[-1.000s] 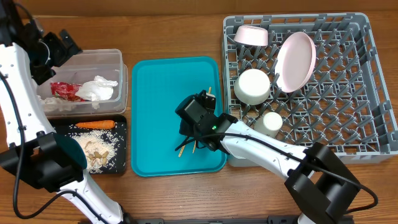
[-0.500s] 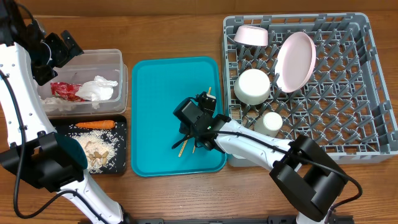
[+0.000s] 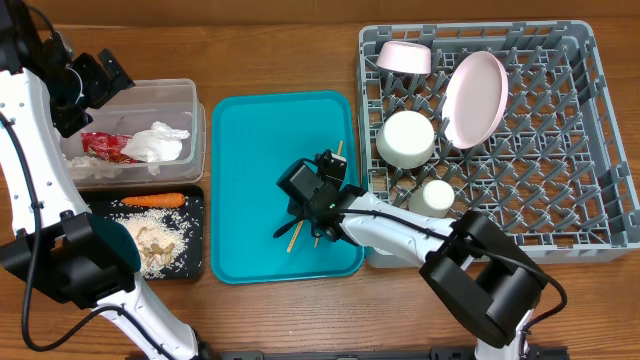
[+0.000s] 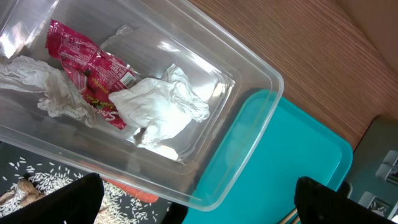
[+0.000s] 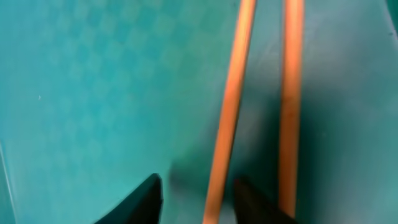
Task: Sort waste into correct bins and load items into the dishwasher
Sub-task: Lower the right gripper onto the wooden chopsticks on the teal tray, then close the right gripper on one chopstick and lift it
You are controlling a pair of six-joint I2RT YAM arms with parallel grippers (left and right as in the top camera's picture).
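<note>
chopsticks (image 5: 230, 106) on teal tray (image 3: 240, 140), middle hidden under right gripper (image 5: 199, 183) from above, ends cut off close up, jaws narrowly apart around one stick, left gripper (image 4: 199, 183) wide, left of tray

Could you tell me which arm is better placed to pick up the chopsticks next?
Right. The right claw is low over the teal tray, its fingers on either side of one of the chopsticks. The left claw hangs open by the clear tub, well away.

Chopsticks (image 5: 231, 106) lie, apparently flat, on tray (image 3: 240, 150) left of rack (image 3: 545, 172).
</note>
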